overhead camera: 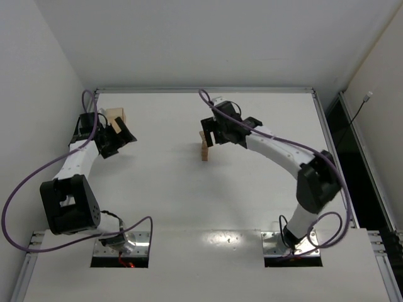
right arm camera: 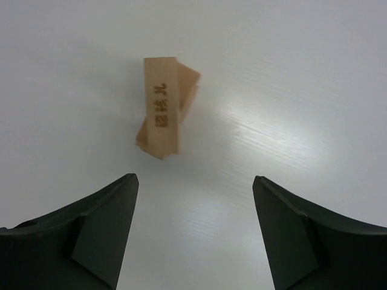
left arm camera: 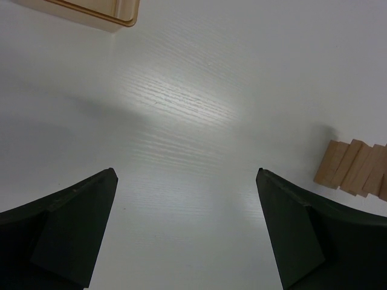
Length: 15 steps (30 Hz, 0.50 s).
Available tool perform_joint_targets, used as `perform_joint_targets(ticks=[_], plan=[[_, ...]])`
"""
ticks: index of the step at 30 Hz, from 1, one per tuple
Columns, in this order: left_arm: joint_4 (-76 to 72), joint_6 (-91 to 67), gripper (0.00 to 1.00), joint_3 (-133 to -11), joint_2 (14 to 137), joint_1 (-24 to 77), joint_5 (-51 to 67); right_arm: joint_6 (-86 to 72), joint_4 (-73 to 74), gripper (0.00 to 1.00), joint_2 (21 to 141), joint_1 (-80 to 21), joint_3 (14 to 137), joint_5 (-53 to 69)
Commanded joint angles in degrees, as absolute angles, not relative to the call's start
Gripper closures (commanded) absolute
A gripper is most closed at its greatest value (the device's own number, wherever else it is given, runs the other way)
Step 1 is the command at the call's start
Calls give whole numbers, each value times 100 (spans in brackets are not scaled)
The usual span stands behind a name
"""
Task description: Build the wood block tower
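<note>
The wood block tower (overhead camera: 204,151) is a short stack of light-tan bars near the table's middle. In the right wrist view it (right arm camera: 162,109) shows from above, the top bar printed with characters and lying askew over the bars below. My right gripper (right arm camera: 193,177) is open and empty, hovering just short of the tower; in the top view it (overhead camera: 213,134) hangs right above and behind the stack. My left gripper (left arm camera: 186,172) is open and empty over bare table, at the far left in the top view (overhead camera: 118,139). The bars (left arm camera: 357,169) to its right are the tower, seen from the side.
A larger pale wooden box (overhead camera: 116,116) stands at the far left next to the left gripper; its corner shows in the left wrist view (left arm camera: 103,12). White walls enclose the table on the left, back and right. Purple cables loop from both arms.
</note>
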<state>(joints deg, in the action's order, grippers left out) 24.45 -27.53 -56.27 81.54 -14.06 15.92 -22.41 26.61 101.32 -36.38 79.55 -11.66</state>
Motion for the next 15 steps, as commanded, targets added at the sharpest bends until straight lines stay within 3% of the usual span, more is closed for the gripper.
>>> perform_joint_targets(ticks=[1,5,11,15], plan=[[2425,-2287,0,-5686,7831,-1319,1758,-858,2013,25,8958,-3516,7333,-1775],[2566,-1803,0,-5687,7726,-1266,1916,104,2012,23,7956,-3288,6707,-1109],[2628,-1477,0,-5626,7673,-1073,1626,264,2549,5,7260,-2462,5591,-176],[2628,-1248,0,-5511,7611,-835,1494,-16,2681,6,7146,-1847,4932,-176]])
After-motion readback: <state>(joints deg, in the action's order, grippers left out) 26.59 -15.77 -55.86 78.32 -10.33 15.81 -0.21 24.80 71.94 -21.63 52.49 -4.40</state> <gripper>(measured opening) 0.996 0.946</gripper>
